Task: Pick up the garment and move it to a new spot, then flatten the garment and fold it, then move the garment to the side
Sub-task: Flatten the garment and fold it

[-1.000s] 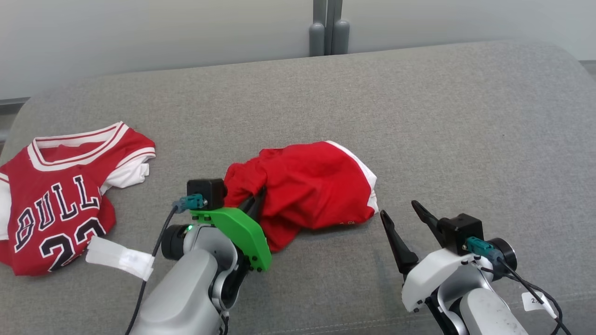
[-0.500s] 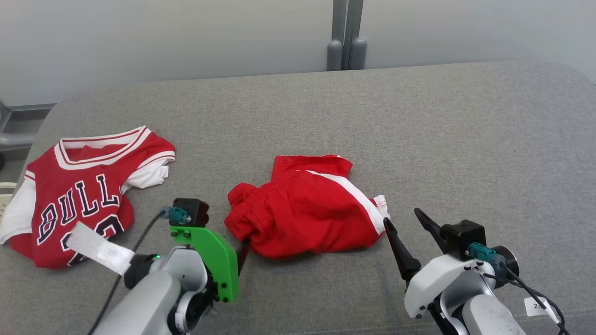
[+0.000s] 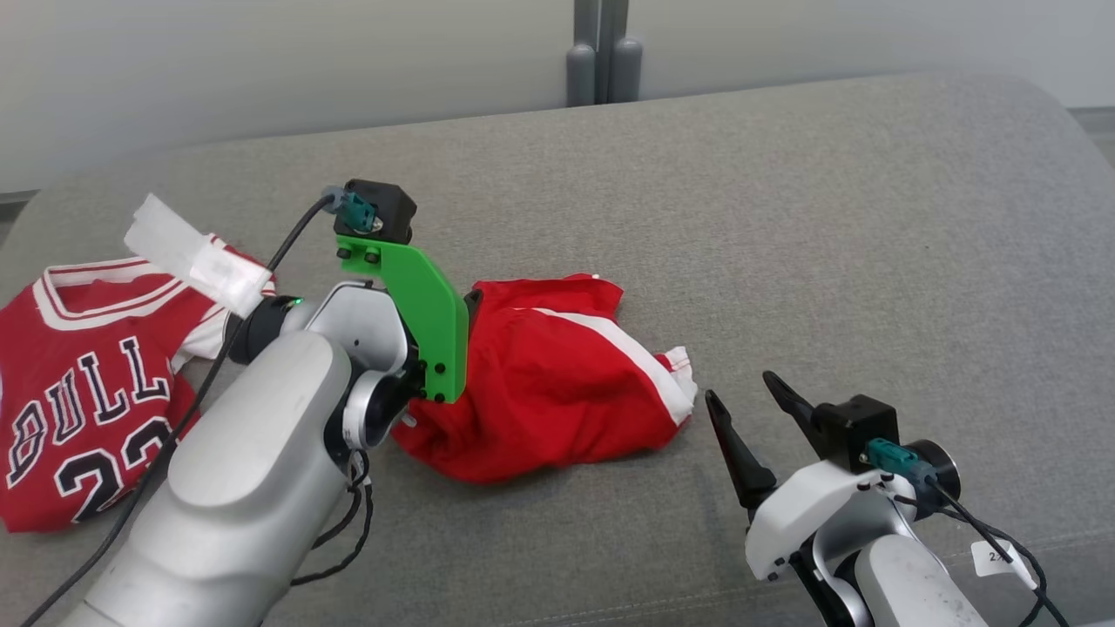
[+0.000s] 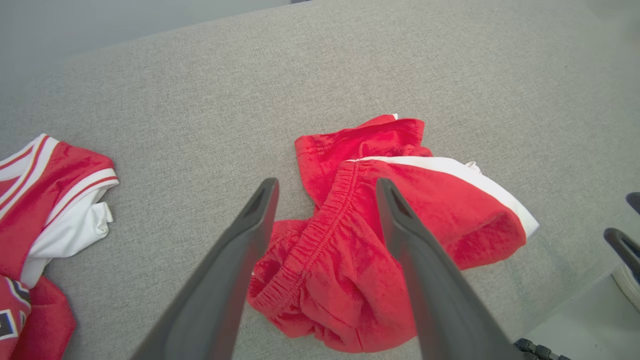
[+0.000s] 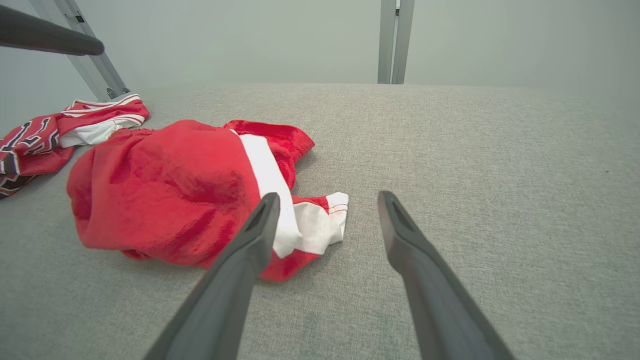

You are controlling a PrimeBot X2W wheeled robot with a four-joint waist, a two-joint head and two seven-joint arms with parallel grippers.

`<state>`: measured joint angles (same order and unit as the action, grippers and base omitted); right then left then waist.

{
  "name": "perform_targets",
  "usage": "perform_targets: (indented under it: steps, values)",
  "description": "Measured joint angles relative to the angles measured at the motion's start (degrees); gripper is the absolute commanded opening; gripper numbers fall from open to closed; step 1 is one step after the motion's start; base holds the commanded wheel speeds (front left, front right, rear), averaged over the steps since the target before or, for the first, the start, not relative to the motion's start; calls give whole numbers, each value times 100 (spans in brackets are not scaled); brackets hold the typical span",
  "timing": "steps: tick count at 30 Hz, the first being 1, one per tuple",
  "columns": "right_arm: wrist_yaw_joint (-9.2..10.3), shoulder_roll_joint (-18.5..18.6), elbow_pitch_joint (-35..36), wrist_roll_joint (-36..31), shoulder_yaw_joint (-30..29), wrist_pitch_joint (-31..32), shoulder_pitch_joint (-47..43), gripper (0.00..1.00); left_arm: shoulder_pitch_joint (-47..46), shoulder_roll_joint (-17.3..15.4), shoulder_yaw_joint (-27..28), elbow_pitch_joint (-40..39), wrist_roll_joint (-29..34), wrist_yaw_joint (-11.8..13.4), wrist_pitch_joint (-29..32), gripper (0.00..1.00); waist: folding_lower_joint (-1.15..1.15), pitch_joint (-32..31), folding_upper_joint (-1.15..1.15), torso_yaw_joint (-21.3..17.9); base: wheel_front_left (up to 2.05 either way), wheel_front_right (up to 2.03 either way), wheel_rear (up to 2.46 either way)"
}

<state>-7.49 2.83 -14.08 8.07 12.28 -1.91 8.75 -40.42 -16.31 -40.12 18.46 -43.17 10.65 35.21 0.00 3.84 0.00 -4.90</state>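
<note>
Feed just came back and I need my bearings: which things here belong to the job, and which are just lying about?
Part of the job:
red shorts, crumpled mid-cushion
left gripper, open over their waistband
right gripper, open beside their white hem

Lying about:
red jersey, at the left
metal posts, behind the grey cushion

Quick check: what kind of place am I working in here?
Likely a bare test room rather than a home: a grey fabric-covered surface, a plain pale wall with a metal post behind it, and shorts and a jersey laid out.
</note>
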Motion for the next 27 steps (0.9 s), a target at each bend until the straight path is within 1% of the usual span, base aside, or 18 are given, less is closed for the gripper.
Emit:
perform_targets:
  steps: [3, 7, 14, 17, 23, 27]
  values:
    - [-1, -2, 18, -8, 54, -22, 94, 100, -303, 88, -87, 322, 12, -54, 224, 100, 0, 91, 0, -181, 0, 0, 0]
    - [-1, 1, 42, -53, 88, -79, 176, 100, -618, 138, -104, 711, 34, -46, 424, 100, 0, 235, 0, -442, 0, 0, 0]
    - [-1, 4, 109, -132, 152, -234, 259, 100, -931, 169, -158, 1190, 113, 54, 610, 100, 0, 567, 0, -858, 0, 0, 0]
    - [-1, 3, 111, -133, 185, -276, 304, 100, -970, 218, -198, 1368, 111, 146, 777, 100, 0, 708, 0, -1003, 0, 0, 0]
    - [-1, 4, 93, -121, 232, -324, 328, 100, -1126, 205, -318, 1631, 124, 224, 1185, 100, 0, 911, 0, -1216, 0, 0, 0]
    - [-1, 2, 60, -85, 225, -332, 333, 100, -1144, 110, -506, 1667, 187, 274, 1588, 100, 0, 971, 0, -1260, 0, 0, 0]
